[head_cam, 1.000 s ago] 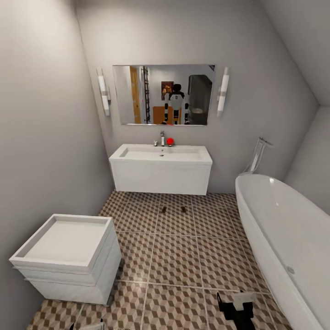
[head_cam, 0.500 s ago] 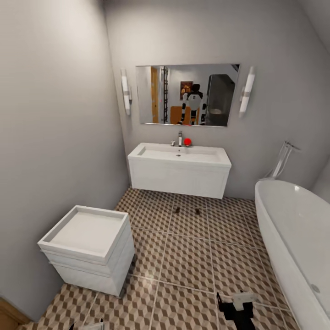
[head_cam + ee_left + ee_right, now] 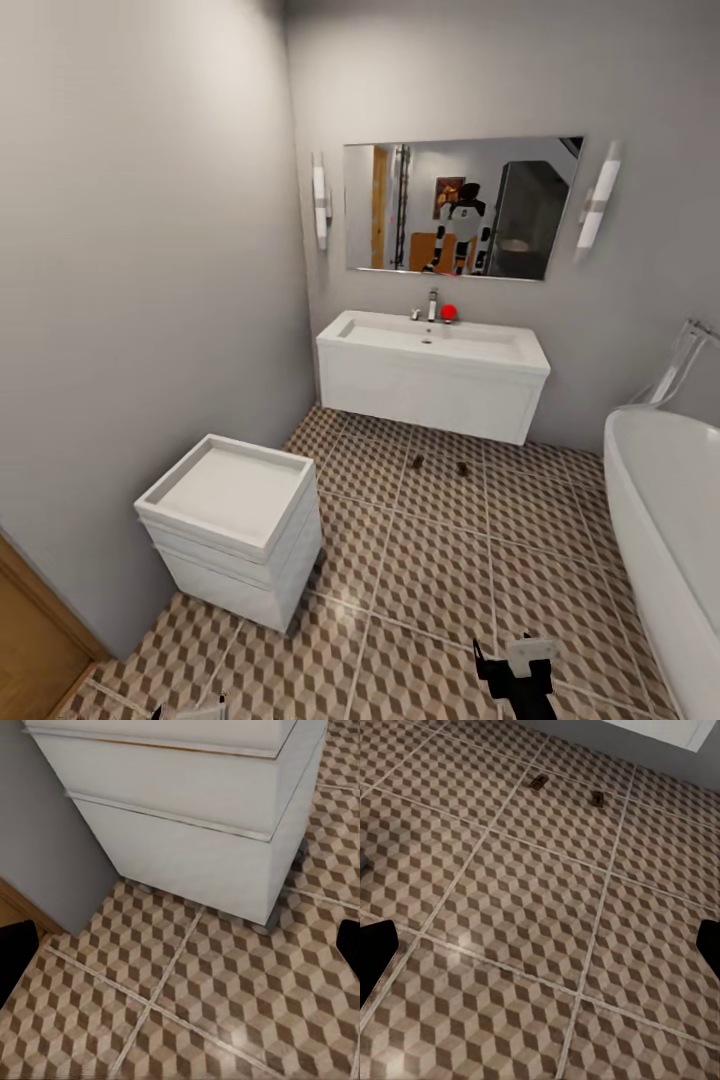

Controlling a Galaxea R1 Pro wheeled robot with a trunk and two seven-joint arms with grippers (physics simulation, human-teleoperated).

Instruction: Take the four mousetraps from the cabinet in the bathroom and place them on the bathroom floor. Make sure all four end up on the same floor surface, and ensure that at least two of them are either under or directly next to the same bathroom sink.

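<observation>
Two mousetraps (image 3: 417,462) (image 3: 463,468) lie side by side on the cube-patterned bathroom floor (image 3: 440,580), just in front of the white wall-hung bathroom sink (image 3: 432,372). In the right wrist view the same mousetraps (image 3: 538,782) (image 3: 597,798) show as small brown boards far ahead on the bathroom floor (image 3: 532,915). My right gripper (image 3: 540,949) is open and empty, low over the tiles (image 3: 515,672). My left gripper (image 3: 180,949) is open and empty too, facing the base of a low white drawer unit (image 3: 187,817).
The white drawer unit (image 3: 235,525) stands against the left wall with its drawers shut. An oval white bathtub (image 3: 665,520) fills the right side. A mirror (image 3: 460,208) hangs over the sink, and a red object (image 3: 449,312) sits by the tap. A wooden door edge (image 3: 30,640) shows at lower left.
The whole view has swung left, so sink, tub and drawer unit shift right in the picture and a wooden door edge appears. The mousetraps and both grippers hold their places.
</observation>
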